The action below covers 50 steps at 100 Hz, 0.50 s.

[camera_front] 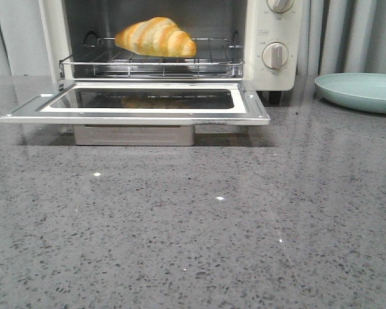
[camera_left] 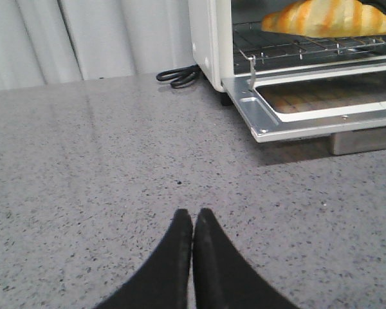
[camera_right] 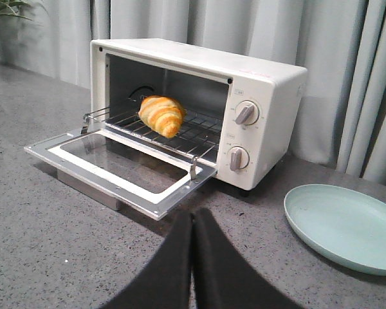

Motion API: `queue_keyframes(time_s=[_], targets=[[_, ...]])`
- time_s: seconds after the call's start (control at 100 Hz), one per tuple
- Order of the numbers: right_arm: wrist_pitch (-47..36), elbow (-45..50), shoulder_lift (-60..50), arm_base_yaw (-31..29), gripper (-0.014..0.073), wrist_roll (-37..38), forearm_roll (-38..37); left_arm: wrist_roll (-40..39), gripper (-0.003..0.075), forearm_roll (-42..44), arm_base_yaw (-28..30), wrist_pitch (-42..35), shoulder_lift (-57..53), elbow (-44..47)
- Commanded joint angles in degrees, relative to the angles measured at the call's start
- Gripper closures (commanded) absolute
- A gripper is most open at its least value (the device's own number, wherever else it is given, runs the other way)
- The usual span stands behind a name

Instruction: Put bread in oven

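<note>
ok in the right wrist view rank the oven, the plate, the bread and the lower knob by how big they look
1. oven
2. plate, though it lies nearer the camera, which inflates it
3. bread
4. lower knob

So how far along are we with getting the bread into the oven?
The main step looks done: the bread lies on the wire rack inside the oven. Nothing is in hand; the left gripper and right gripper are shut, empty and clear of the oven. The door is open; closing it may remain.

Pale green plate [camera_right: 344,225] on grey speckled counter [camera_front: 193,225], curtains [camera_right: 347,77], black cord [camera_left: 178,76]
</note>
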Motion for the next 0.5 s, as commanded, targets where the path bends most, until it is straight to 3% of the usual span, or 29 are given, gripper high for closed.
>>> queue_keyframes(time_s=[0.0, 0.49], targets=[[-4.4, -1.3, 0.8, -0.4, 0.0641, 0.1, -0.9, -0.8, 0.0741, -0.4, 0.9, 2.6, -1.6, 1.2], [-4.4, -1.3, 0.8, -0.4, 0.0641, 0.1, -0.9, -0.6, 0.0741, -0.5, 0.8, 3.0, -1.6, 1.3]])
